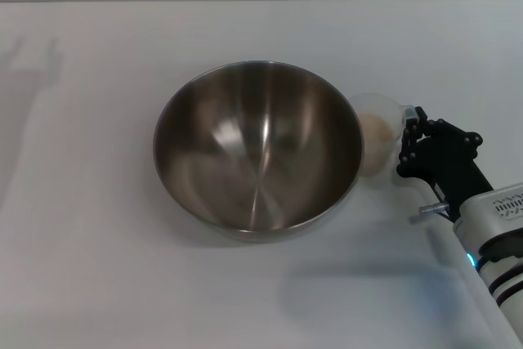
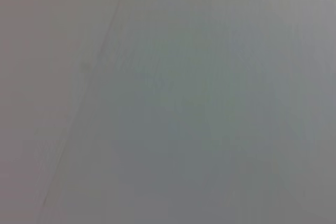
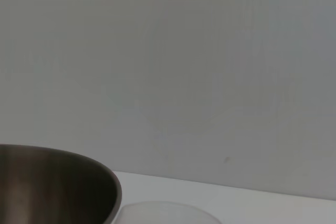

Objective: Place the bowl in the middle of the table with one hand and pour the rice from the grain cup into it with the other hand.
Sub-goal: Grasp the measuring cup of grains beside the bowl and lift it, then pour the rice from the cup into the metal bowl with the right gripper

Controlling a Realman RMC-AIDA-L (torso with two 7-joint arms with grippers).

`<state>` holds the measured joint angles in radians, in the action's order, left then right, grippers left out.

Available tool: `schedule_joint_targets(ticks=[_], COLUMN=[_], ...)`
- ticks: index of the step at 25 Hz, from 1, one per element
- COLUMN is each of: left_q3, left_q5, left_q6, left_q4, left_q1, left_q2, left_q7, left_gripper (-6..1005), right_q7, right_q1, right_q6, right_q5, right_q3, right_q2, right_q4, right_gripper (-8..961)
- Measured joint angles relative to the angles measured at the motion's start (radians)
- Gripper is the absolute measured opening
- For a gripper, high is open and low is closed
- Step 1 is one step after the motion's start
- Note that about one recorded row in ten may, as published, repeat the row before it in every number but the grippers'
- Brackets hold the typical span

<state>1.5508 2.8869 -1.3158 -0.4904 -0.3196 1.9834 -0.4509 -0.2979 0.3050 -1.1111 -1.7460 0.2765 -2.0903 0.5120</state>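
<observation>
Now right gripper (image 1: 406, 138) at grain cup (image 1: 375, 135) handle beside bowl (image 1: 257, 146); grip unclear.

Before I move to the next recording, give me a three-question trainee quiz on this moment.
1. True or false: the rice has already been poured into the bowl.
2. Which stands at the right gripper? A) the bowl B) the grain cup C) nothing
3. Fill in: the grain cup stands on the bowl's ____ side, as the robot sees it.

Key:
1. False; the bowl's inside is bare and the rice sits in the cup.
2. B
3. right

The left gripper is out of view.
</observation>
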Motion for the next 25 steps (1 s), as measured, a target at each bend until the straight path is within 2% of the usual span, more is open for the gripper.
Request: schedule_joint_targets(ticks=[1,7,14,19,22,25], left_q3=[0.000,0.000,0.000,-0.004,-0.006,-0.006], left_q5=[0.000,0.000,0.000,0.000,0.000,0.000], left_q6=[-0.006,-0.010,-0.010,-0.010,-0.007,-0.005], left_q4=[0.000,0.000,0.003,0.007,0.004,0.003], left_q1=[0.001,0.003,0.005,0.005,0.005,0.005], left_q2=[0.000,0.000,0.008,0.011,0.017,0.018], left_q7=[-0.001,-0.004,-0.001,0.000,0.002,0.002], left_gripper=[544,544,544,544,544,544], right_q7=[0.002,0.005,0.000,-0.012,-0.018,-0.037], right_q1=[0.000,-0.012,-0.011,0.050,0.101,0.123], right_q6=[0.000,-0.033,-0.191,-0.300,-0.354,-0.373], right_q5=[0.003,0.008,0.036,0.037,0.029,0.026], right_q3=[0.004,0.024,0.055,0.114,0.115,0.108], right_q2=[-0.001,-0.002,-0.002,0.003,0.004,0.004], right_q4=[0.001,0.000,-0.022,-0.072,-0.111,-0.125], right_gripper=[52,24,19,16,15,13])
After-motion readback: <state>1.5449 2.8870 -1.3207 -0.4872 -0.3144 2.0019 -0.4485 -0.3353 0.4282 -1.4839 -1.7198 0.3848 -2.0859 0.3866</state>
